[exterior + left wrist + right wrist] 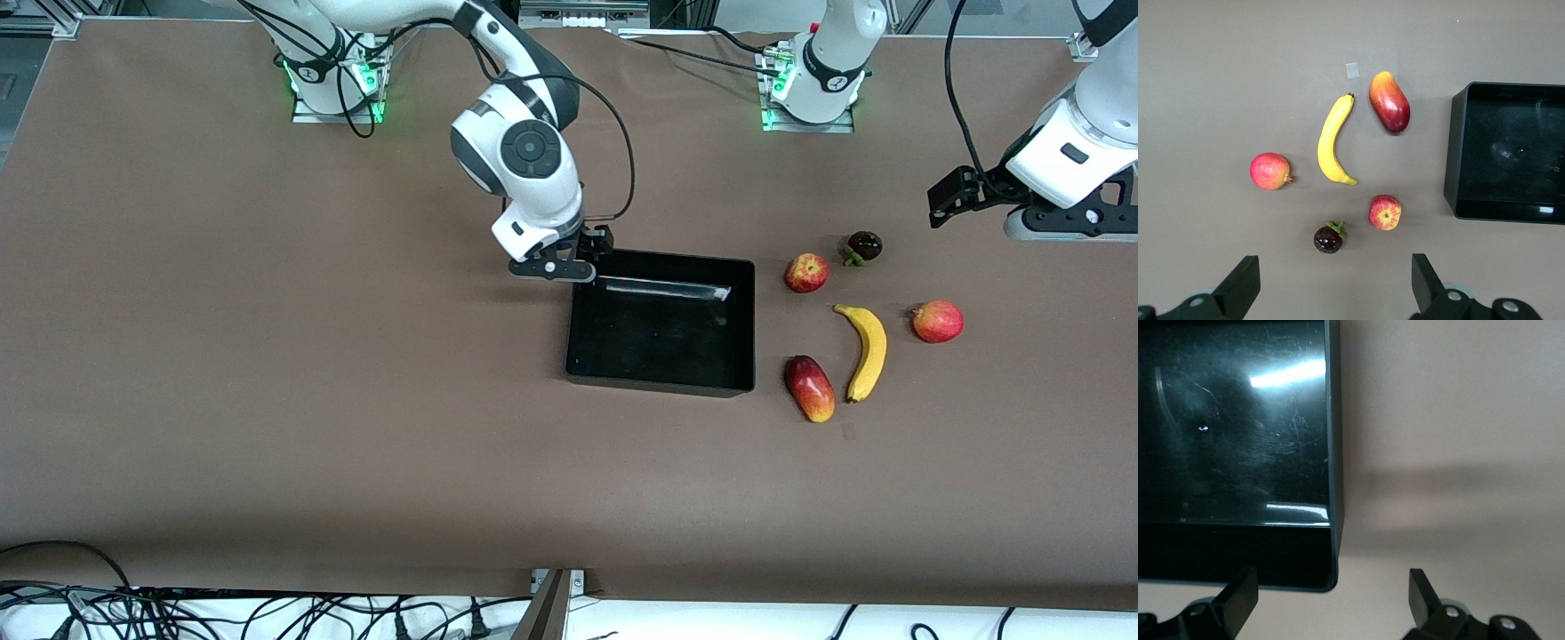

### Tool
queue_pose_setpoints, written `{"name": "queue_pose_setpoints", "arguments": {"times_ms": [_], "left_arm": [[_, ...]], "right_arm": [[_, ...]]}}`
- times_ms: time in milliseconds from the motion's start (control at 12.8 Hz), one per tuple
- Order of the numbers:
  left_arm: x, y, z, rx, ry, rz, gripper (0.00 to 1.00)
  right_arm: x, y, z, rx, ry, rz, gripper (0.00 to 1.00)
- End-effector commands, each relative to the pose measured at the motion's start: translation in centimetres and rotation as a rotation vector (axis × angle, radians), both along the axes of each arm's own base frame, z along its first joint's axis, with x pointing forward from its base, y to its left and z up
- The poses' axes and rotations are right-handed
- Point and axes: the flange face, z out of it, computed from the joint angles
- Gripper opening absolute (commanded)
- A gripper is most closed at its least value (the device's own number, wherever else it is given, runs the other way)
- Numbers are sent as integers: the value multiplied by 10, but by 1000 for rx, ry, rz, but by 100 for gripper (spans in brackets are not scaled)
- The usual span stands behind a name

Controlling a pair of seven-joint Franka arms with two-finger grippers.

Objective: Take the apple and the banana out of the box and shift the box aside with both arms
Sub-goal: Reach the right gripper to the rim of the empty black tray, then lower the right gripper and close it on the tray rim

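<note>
— Fruit's out already?

— Yes. The apple (806, 272) and banana (866, 352) lie on the tabletop beside the empty box (661, 383), toward the left arm's end.

— So the box is next?

— Looks so. The right gripper (582, 257) hovers over its corner, jaws wide, holding nothing. The left gripper (1331, 283) hangs above the fruit, equally open; it needs to reach the box.

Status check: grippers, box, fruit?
Right gripper open over box corner. Left gripper open, above table end. Apple, banana out on table. Box empty.
</note>
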Motion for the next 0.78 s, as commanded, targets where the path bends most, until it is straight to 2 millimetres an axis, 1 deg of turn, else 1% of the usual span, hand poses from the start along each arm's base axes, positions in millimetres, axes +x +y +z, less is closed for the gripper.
{"name": "queue_pose_setpoints", "arguments": {"times_ms": [0,78,311,467,545,623,700], "left_arm": [[-3,-3,8,-22,2,-21,100],[-3,-2,7,-22,5,-21,100],[-3,-3,7,-22,5,-21,100],[-3,-4,8,-22,3,-22,100],[-3,-3,7,-22,5,-22,100],[-3,-3,7,-22,5,-21,100],[-3,-3,8,-22,3,-21,100]], "right_arm": [[-3,17,-15,-8,-30,-8,100],[0,18,-20,-12,-35,-11,100],[-5,23,-40,-44,-47,22,100],[-5,23,-49,-47,-57,30,98],[-5,23,-55,-57,-56,37,95],[-5,23,-56,-60,-60,42,85],[-5,22,-62,-66,-56,44,67]]}}
